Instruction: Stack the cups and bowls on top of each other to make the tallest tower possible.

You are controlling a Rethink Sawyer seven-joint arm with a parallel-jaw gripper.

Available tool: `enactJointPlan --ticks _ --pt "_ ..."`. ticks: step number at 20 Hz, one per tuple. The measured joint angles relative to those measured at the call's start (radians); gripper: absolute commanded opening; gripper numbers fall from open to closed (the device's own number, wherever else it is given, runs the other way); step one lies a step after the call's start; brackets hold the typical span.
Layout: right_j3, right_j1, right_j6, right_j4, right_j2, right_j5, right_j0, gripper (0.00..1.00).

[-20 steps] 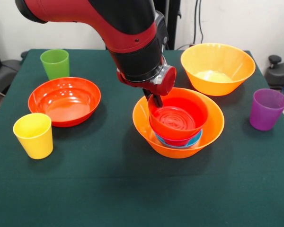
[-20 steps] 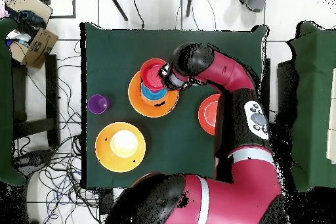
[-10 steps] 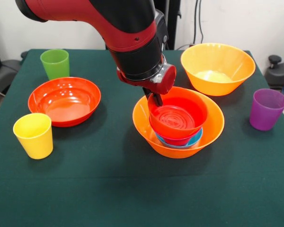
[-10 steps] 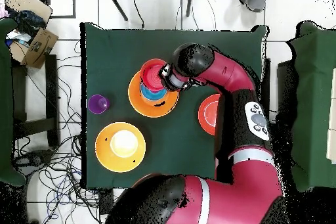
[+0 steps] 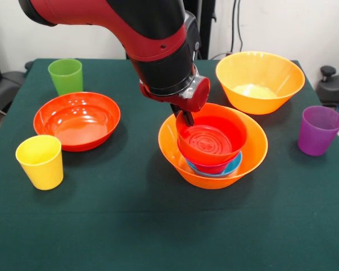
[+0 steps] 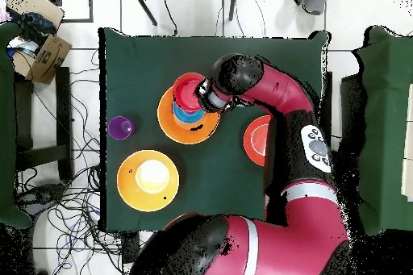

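The tower stands in a large orange bowl (image 5: 172, 149) at the table's middle, holding a blue bowl (image 5: 235, 165), a magenta bowl (image 5: 212, 168) and, on top, a small red-orange bowl (image 5: 214, 138) sitting slightly tilted. My gripper (image 5: 186, 118) is shut on that top bowl's left rim. From overhead the gripper (image 6: 202, 94) meets the red-orange bowl (image 6: 187, 88) over the orange bowl (image 6: 173, 127). A green cup (image 5: 65, 75), yellow cup (image 5: 40, 161) and purple cup (image 5: 318, 130) stand apart, upright.
A second large orange bowl (image 5: 260, 79) stands behind the tower to the right. A wide shallow red-orange bowl (image 5: 77, 119) lies at the left between the green and yellow cups. My arm crosses above the table's middle.
The gripper and the small red-orange bowl have stayed in practically the same place. Nothing else has moved either.
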Motion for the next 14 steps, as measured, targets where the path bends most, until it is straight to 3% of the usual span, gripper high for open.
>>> enactJointPlan --ticks 14 --pt "0.012 -0.002 0.000 0.000 0.001 0.000 -0.005 0.00"
